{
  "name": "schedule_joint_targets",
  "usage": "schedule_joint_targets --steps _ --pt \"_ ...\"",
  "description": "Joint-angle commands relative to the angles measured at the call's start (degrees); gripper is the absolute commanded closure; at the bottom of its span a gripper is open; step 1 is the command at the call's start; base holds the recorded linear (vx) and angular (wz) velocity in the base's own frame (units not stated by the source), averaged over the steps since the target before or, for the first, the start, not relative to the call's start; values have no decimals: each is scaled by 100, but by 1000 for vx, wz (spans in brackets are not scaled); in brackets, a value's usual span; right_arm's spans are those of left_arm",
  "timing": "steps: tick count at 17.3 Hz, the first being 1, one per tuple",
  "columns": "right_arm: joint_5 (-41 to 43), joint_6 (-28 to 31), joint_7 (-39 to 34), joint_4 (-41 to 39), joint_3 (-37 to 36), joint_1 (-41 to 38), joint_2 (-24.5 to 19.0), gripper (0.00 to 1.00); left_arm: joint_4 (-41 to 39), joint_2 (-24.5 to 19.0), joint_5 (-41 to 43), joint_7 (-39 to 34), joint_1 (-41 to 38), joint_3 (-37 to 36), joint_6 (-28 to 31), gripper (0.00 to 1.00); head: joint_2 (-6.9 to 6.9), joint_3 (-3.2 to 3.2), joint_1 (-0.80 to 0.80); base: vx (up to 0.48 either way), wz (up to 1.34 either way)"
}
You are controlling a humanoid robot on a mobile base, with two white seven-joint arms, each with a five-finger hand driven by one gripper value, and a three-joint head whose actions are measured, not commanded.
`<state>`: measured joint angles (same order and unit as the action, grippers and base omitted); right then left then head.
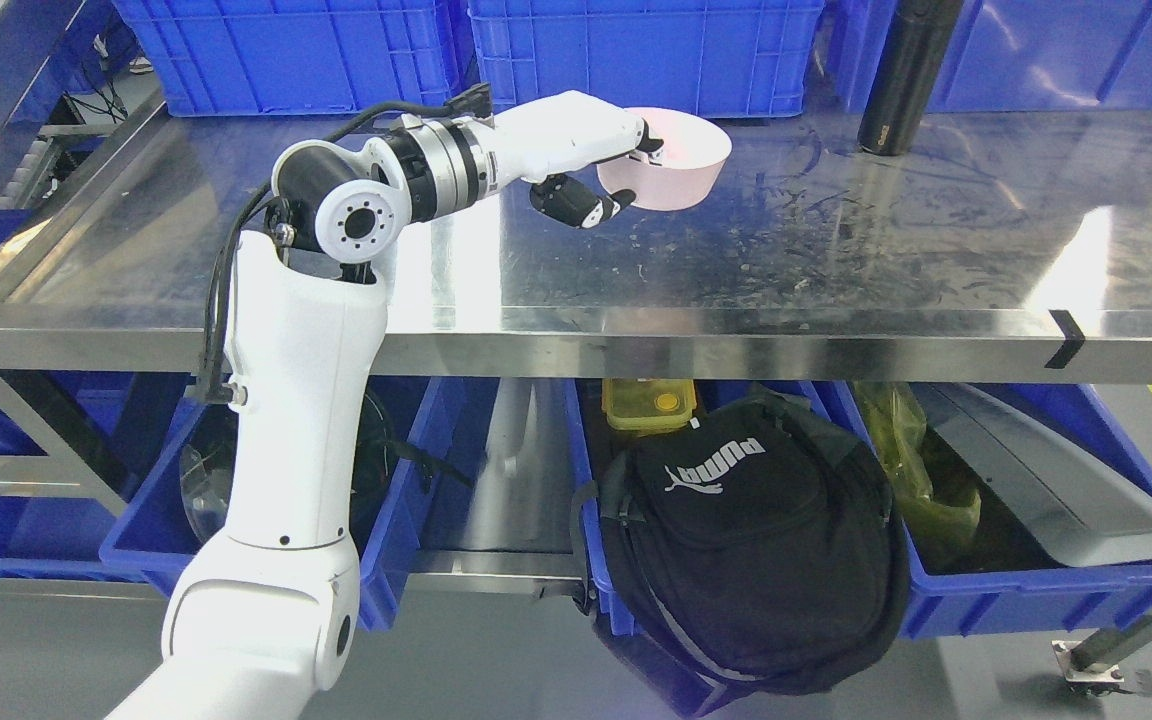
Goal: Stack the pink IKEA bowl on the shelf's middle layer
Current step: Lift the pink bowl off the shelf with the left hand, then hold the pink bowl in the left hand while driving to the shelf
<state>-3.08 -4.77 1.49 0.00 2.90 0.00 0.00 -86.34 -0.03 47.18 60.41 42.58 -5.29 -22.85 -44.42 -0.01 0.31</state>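
Left hand is pinching the near-left rim of the pink bowl — white fingers over the top edge with a dark tip hooked inside, dark thumb curled underneath against the outer wall. Bowl sits tilted, open side tipped up and away from the hand, held up clear of the steel shelf. Judgement on progress: bowl is in hand and lifted off the shiny shelf layer, so the carry is only starting. Left to do — find the stacking target, carry the bowl to it, lower, level out, release. No second bowl is visible on this layer, so what it stacks onto isn't clear. Arm pose: upper link rises from lower left, elbow joint bent sharply just over the shelf's front edge, forearm reaching right and slightly back toward the blue crates along the rear. Dark bottle stands well to the right, apart from the bowl. Right arm isn't in view.
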Motion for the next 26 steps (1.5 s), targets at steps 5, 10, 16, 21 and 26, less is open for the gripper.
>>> schedule_joint_targets --steps 5,10,16,21,26 --pt "0 2 0 -100 0 -132 100 0 -287 -97 -24 -29 -118 81 -1 100 0 0 0 1 6" --pt "0 2 0 -100 0 -132 100 0 -278 -97 -33 -29 -118 81 35 99 0 0 0 -20 213" --pt "0 2 0 -100 0 -132 100 0 -270 -97 -33 -29 -118 81 43 99 0 0 0 -60 719" --pt "0 2 0 -100 0 -132 100 0 -278 -97 -33 -29 -118 90 43 99 0 0 0 -35 1104" --pt "0 2 0 -100 0 -132 100 0 -270 -97 -33 -29 -127 98 52 99 -1 0 0 53 1433"
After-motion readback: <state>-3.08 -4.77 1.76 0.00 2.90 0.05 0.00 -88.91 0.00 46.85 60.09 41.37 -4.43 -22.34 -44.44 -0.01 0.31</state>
